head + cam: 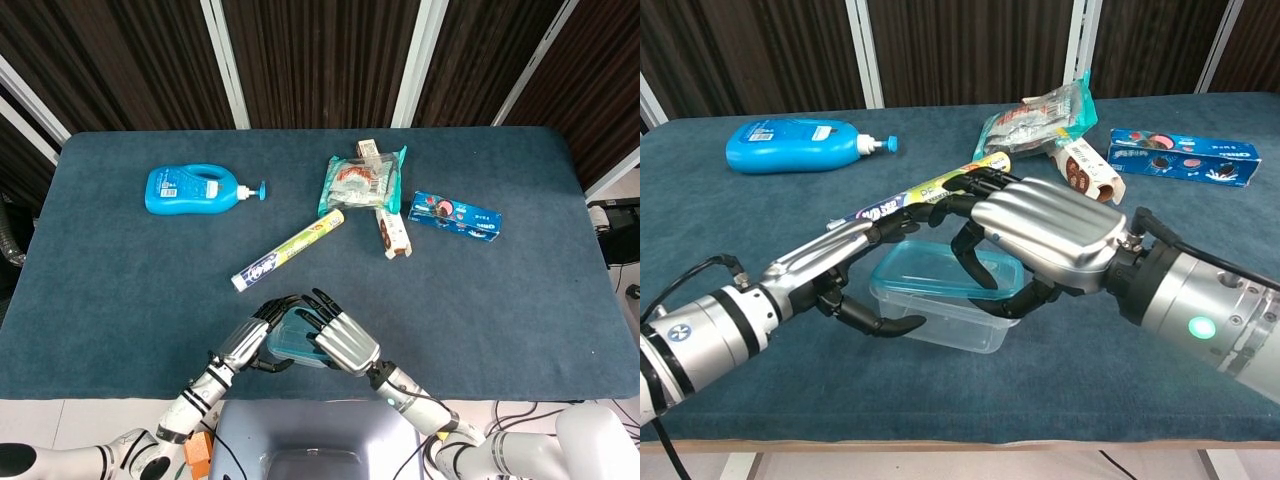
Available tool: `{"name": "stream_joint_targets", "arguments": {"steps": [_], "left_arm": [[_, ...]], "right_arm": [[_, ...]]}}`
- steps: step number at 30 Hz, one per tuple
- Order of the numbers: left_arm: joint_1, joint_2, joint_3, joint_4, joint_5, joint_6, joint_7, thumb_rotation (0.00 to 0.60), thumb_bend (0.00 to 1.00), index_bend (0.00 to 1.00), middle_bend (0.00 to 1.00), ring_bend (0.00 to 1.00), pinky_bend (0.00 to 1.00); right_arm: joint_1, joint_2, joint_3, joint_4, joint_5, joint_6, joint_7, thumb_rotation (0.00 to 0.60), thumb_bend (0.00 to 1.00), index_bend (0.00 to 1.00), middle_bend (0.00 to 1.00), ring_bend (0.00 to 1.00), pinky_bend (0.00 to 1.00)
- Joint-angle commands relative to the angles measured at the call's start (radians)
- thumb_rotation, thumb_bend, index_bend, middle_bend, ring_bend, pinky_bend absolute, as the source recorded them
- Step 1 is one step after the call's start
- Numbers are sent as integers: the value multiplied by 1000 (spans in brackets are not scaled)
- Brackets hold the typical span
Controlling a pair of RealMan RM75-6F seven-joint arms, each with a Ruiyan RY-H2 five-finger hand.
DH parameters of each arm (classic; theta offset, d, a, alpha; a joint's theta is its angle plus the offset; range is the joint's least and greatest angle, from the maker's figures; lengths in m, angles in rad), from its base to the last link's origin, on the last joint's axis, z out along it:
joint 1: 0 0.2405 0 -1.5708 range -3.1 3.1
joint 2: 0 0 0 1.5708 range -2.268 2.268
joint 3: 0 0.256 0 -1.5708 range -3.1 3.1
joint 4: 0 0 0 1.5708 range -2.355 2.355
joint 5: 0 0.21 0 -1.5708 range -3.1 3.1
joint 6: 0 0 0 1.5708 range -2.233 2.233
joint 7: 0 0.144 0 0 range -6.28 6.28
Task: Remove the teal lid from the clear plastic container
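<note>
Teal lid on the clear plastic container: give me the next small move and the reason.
Probably peel upward with the right hand while the left hand moves away from the clear plastic container. The right hand's fingers curl over the teal lid, which still sits on the container, and the left hand is open at its left end.
</note>
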Motion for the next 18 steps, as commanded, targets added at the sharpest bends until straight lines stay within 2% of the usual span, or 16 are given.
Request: {"name": "stream_joint_targets", "arguments": {"steps": [1, 10, 18], "left_arm": [[5, 2, -5, 4, 19, 33, -61, 600, 253, 0, 0, 0, 0], [11, 32, -28, 10, 20, 75, -109, 600, 242, 0, 0, 0, 0], [19, 61, -34, 15, -10, 64, -115, 600, 247, 0, 0, 0, 0]], "right_arm": [[-2, 3, -4, -6, -9, 10, 3, 600, 591, 725, 194, 35, 3], [-12, 57, -4, -68, -41, 55, 6, 600, 591, 718, 194, 35, 3], [6, 92, 18, -111, -48, 37, -54, 600, 593, 722, 193, 35, 8]]}}
